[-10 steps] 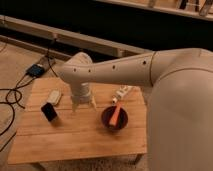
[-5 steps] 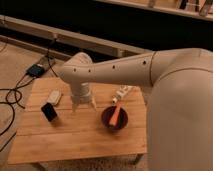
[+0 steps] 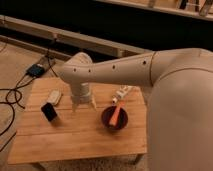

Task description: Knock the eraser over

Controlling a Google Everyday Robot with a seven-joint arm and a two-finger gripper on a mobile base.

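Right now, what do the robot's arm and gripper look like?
The arm is smooth, cream-white and tubular, with rounded joints and a row of small dark dots along it. The gripper, pale like the arm, is over the table between the eraser and the bowl.

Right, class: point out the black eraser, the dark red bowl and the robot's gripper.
eraser [image 3: 49,111], camera view: middle of its dark front face.
bowl [image 3: 104,118], camera view: its left rim.
gripper [image 3: 83,106], camera view: its lower end, above the table [image 3: 75,140] between eraser and bowl.
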